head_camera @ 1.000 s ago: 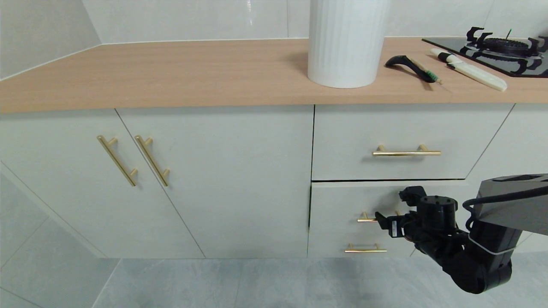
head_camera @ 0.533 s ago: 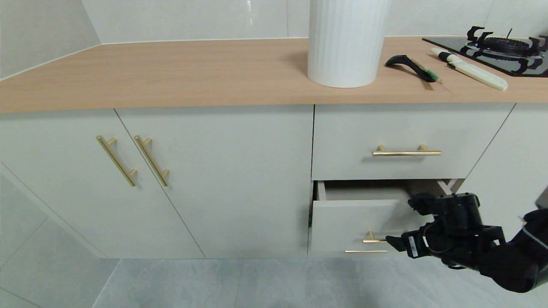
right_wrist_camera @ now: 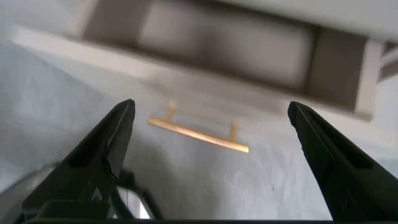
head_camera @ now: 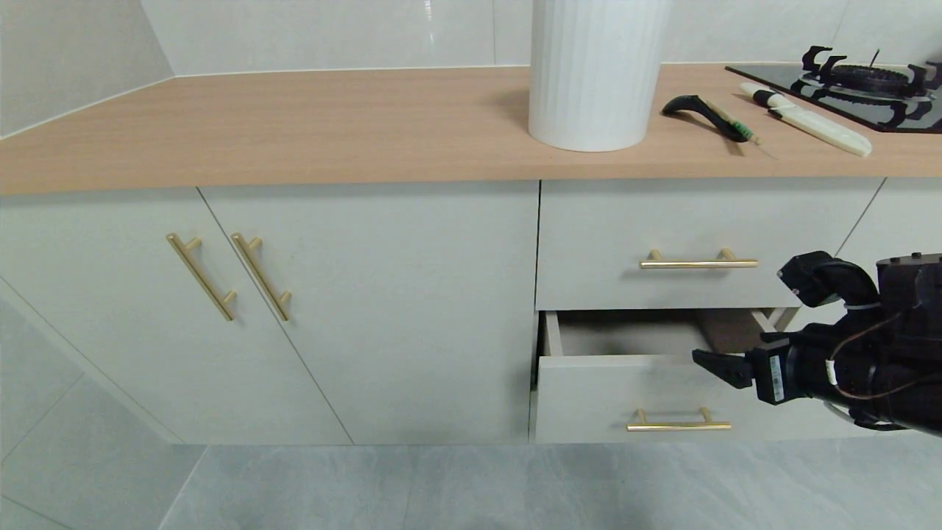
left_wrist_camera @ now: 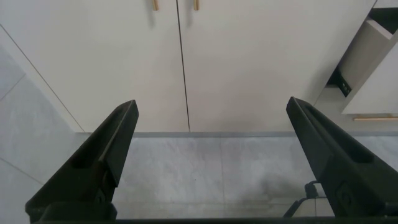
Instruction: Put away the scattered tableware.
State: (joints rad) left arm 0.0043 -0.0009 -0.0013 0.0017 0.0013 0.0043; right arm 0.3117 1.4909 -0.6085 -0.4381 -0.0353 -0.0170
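On the wooden counter at the right lie a black-handled utensil and a white knife. Below them the middle drawer stands pulled out, with its brass handle on the front and its inside showing. My right gripper hangs open at the drawer's right end, above the handle and apart from it. In the right wrist view the same handle lies beyond the open gripper. My left gripper is open, low over the floor before the cabinet doors.
A tall white ribbed container stands on the counter left of the utensils. A black gas hob is at the far right. The top drawer and the two cabinet doors are closed. Grey floor tiles lie in front.
The middle drawer has come out from nearly closed. My right gripper held its handle, has let go and has risen up and to the right.
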